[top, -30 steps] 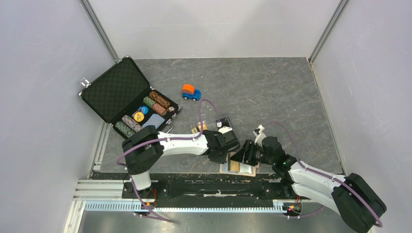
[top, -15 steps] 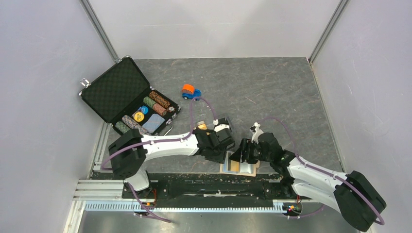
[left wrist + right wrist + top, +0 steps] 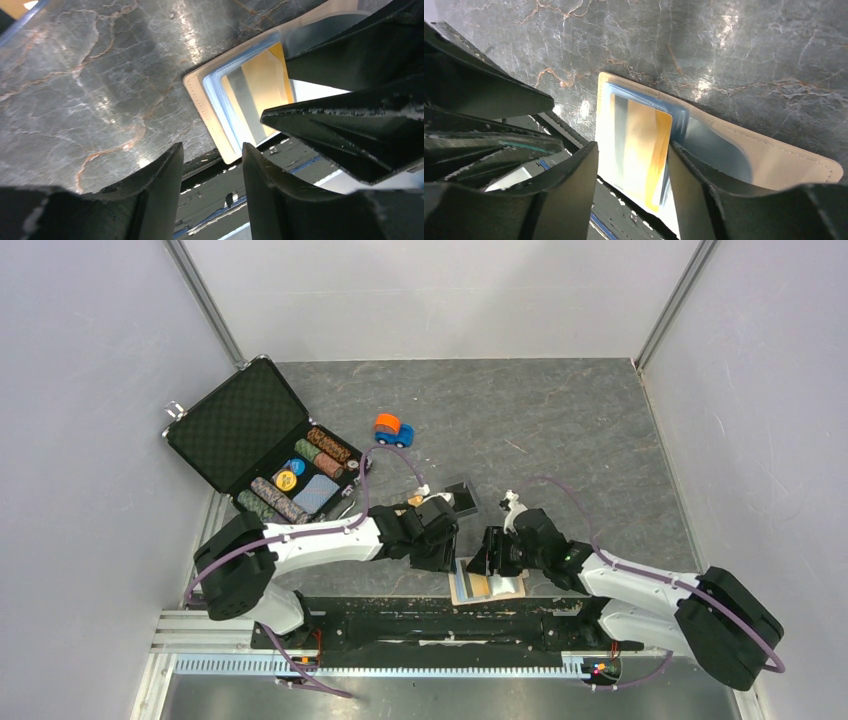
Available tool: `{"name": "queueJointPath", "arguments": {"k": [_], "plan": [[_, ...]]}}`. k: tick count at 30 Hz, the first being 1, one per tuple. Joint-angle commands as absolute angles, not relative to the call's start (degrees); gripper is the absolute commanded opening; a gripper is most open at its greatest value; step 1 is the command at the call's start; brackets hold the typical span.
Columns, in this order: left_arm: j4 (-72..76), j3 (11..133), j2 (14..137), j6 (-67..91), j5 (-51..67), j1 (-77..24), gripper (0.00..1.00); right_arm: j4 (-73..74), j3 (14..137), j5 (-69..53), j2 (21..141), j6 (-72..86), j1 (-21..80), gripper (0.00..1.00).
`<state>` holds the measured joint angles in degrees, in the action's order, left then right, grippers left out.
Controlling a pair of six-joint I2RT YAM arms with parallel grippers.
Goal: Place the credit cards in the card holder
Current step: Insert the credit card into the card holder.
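Note:
The beige card holder (image 3: 505,587) lies open at the table's near edge. A gold credit card (image 3: 639,142) with a grey stripe lies on its inner pocket, its lower end blurred. A light blue edge shows around this card (image 3: 255,92) in the left wrist view too. My right gripper (image 3: 633,162) hovers over the holder (image 3: 774,160), jaws apart, one finger on each side of the gold card. Just left of the holder (image 3: 200,107), my left gripper (image 3: 212,155) stands open with nothing between its fingers. The black card is out of view.
An open black chip case (image 3: 240,425) with chip rows and a blue deck sits at the back left. A small orange and blue toy car (image 3: 393,429) stands mid-table. A small dark-based box (image 3: 460,494) lies just behind the left gripper. The table's near edge and rail run right under the holder.
The left gripper let go and rose a little just left of the holder, jaws now apart. The right gripper stayed over the holder, jaws still apart.

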<state>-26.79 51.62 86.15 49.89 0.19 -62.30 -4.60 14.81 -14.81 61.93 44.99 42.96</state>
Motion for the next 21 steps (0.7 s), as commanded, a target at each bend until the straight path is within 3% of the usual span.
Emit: {"name": "queueJointPath", "arguments": {"k": [1, 4, 6, 11, 14, 16, 19, 21], "plan": [[-17.89, 48.65, 84.43, 53.64, 5.28, -61.84, 0.56, 9.06, 17.31, -7.55, 61.01, 39.63, 43.56, 0.63], [-13.46, 46.85, 84.93, 55.53, 7.36, -61.82, 0.6, 13.11, 18.05, -4.98, 58.74, 38.11, 43.59, 0.71], [-10.99, 45.7, 85.37, 56.89, 8.16, -61.8, 0.64, 13.67, 17.47, -4.89, 56.99, 38.08, 43.6, 0.7], [-6.35, 42.98, 86.31, 59.6, 9.23, -60.68, 0.66, 13.21, 14.96, -5.4, 55.36, 38.84, 43.59, 0.48], [-3.11, 41.41, 86.31, 60.56, 10.2, -60.01, 0.66, 12.97, 14.53, -5.84, 55.47, 39.05, 43.64, 0.44], [-1.44, 40.65, 86.29, 61.19, 10.77, -59.79, 0.65, 12.73, 14.49, -5.97, 55.29, 39.12, 43.62, 0.44], [-0.22, 40.55, 86.25, 61.26, 11.52, -59.85, 0.62, 11.42, 14.09, -6.91, 55.08, 39.58, 43.59, 0.54], [-0.22, 40.76, 86.64, 61.43, 12.06, -59.85, 0.59, 9.17, 13.15, -8.73, 55.17, 40.5, 43.6, 0.55]]}}
